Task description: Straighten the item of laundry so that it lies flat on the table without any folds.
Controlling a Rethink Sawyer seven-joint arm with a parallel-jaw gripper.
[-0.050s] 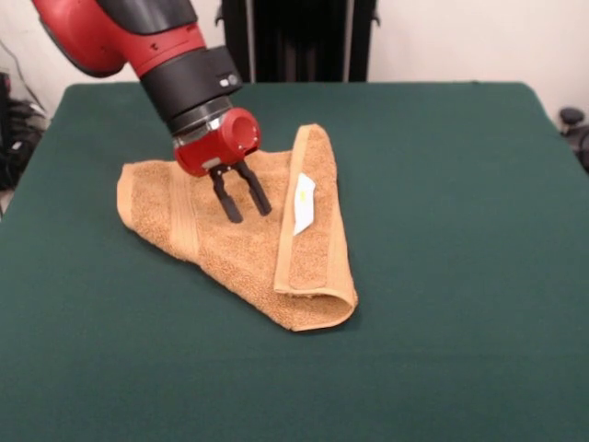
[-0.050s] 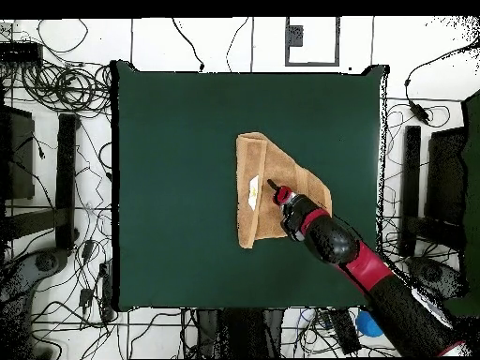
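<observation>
Surface: table, dark green cloth, wide and bare around the one item; cables on the floor beyond its edges.

Item: towel, orange-tan terry, lying near the middle of the table, well apart from every edge. Condition: not flat. One side is turned over onto the rest, leaving a long flap with the woven band along its edge, and a rolled fold at the point that shows lowest in the front view. The outline reads as roughly triangular. White label sits on the flap, face up.

My gripper: two black fingers spread apart, holding nothing, tips pointing down over the single layer just beside the flap's band edge. Whether they touch the cloth I cannot tell.

Handling, as I judge it: light, soft, limp; no stiffness to push against, so it will drape and drag. Terry pile should grip well on the table's cloth, so a pull may bunch it.

Hold point, judged: the flap's band edge or its free corner, pinched thin, then carried outward.
</observation>
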